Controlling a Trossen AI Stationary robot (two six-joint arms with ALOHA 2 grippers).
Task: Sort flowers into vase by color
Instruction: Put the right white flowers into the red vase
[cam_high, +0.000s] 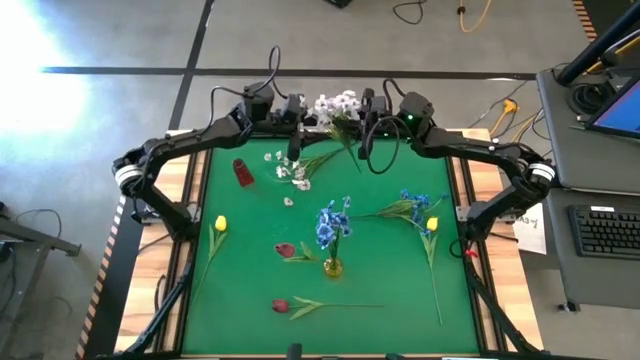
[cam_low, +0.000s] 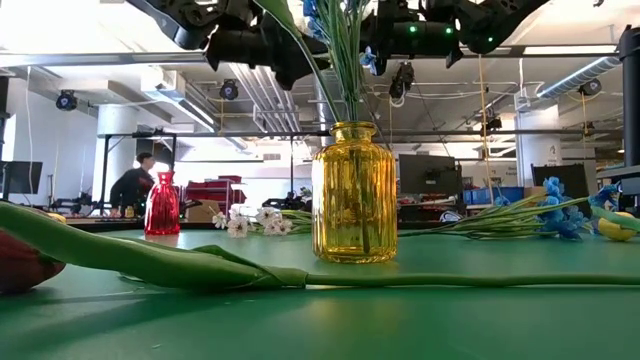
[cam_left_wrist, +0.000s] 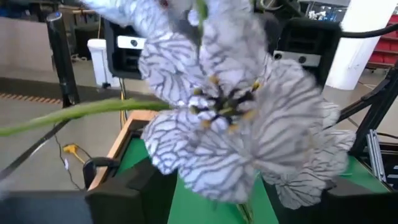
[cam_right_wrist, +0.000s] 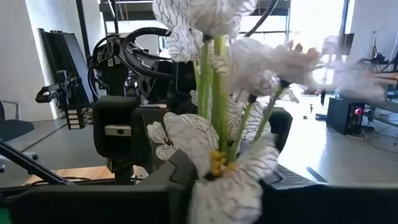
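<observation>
Left gripper (cam_high: 297, 122) | half open | right gripper (cam_high: 368, 112) opposite, grip unclear | white spray (cam_high: 338, 104) held aloft between them, blossoms right before both wrists | yellow vase (cam_high: 332, 266) with blue flowers (cam_high: 331, 222) well below the grippers.

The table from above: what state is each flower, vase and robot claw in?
White spray: held up between both grippers at the far edge.
Blue blooms: upright in the yellow vase.
Red vase: upright, no flowers seen in it.
Yellow tulip: lying flat.
Left gripper, right gripper: at the spray.
</observation>
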